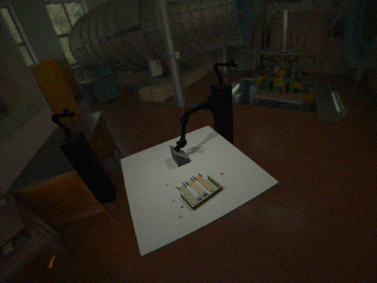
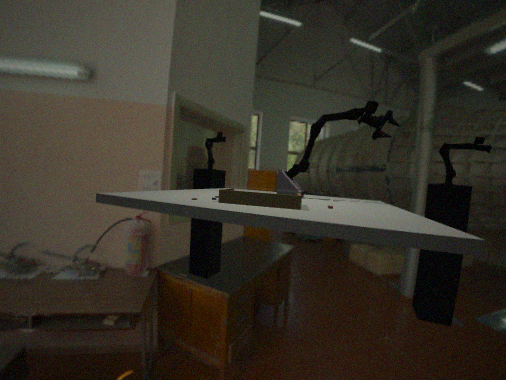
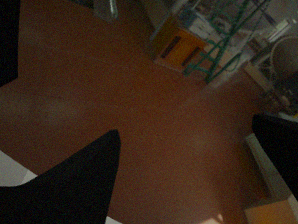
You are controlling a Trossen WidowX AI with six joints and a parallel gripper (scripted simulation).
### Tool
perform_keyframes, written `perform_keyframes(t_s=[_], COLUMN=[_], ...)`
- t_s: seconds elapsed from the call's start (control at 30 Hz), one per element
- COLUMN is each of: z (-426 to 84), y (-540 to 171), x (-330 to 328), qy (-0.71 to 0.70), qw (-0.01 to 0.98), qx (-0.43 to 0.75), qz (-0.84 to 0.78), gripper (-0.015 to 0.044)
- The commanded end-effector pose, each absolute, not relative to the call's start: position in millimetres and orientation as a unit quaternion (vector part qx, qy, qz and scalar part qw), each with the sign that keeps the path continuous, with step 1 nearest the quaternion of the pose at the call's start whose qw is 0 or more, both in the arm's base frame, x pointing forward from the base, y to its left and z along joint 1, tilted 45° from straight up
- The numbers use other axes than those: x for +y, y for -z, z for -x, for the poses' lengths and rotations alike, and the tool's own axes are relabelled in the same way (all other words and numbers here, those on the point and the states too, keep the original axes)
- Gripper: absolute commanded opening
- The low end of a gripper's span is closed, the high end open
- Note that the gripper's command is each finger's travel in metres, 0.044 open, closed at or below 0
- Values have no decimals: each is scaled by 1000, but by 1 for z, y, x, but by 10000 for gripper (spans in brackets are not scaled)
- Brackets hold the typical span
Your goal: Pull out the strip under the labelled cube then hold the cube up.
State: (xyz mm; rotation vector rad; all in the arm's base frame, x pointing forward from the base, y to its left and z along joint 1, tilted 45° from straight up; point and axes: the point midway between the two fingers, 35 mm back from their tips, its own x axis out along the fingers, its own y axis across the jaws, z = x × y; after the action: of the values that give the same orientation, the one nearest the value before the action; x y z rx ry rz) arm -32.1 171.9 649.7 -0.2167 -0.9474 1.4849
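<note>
A shallow wooden tray (image 1: 208,198) (image 2: 260,198) stands on the white table. In the top view it holds several side-by-side strips, pale, green-grey and tan, with dark ends at the back edge. Two bluish cubes (image 1: 199,197) (image 1: 205,194) and a green piece (image 1: 213,189) sit near its front wall. No label can be made out, so I cannot tell which cube is labelled or which strip bears it. My gripper (image 2: 393,130) (image 3: 186,129) is open and empty, raised high in the air away from the tray. The wrist view shows no cube or strip.
A grey slanted block (image 1: 181,160) (image 2: 288,184) stands by my arm's base, behind the tray. Small bits lie around the tray, among them a red one (image 1: 222,173) (image 2: 330,207) and an orange one (image 1: 167,185). Black pillars with other arms stand beyond the table.
</note>
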Motion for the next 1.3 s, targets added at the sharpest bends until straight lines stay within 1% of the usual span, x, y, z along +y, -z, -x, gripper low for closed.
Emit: perform_keyframes(t_s=[0.0, 0.13, 0.27, 0.4, 0.57, 0.67, 0.77, 1.03, 1.27], z=[32, 21, -4, -22, -69, -91, -124, -216, -305], y=[-649, -638, -618, -599, -551, -532, -507, -435, -349], x=[173, 192, 222, 247, 289, 300, 309, 306, 266], qy=[-648, -640, -622, -617, -608, -603, -595, -560, -500], qw=[632, 653, 688, 701, 725, 736, 755, 805, 858], qx=[-413, -390, -348, -322, -266, -240, -199, -86, 30], qz=[95, 112, 137, 155, 186, 192, 193, 173, 116], gripper=[400, 400, 400, 400, 400, 400, 400, 400, 400])
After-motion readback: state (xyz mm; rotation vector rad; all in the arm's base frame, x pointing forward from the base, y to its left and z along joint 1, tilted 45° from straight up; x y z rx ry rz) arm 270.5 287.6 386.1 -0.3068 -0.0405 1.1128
